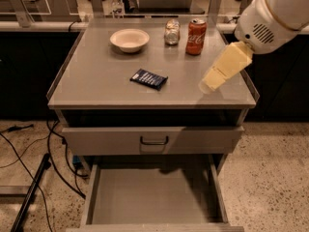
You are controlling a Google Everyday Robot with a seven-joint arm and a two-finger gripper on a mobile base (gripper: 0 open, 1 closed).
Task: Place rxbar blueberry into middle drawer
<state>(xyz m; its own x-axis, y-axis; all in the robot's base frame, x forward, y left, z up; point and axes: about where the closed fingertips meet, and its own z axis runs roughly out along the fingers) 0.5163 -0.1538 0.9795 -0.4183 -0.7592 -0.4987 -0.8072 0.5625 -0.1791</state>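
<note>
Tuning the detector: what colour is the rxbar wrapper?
Dark blue with light print; rxbar blueberry shows best in camera view. Hand hovers to its right.

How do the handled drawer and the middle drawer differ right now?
Handled drawer is nearly shut, front face showing; middle drawer is pulled far out, floor exposed. Handled drawer sits just under the tabletop; middle drawer sits below it. Black handle shows on one; none visible on the middle drawer. Both grey, about cabinet-wide. End effector hovers over the tabletop's right side, right of the rxbar blueberry.
</note>
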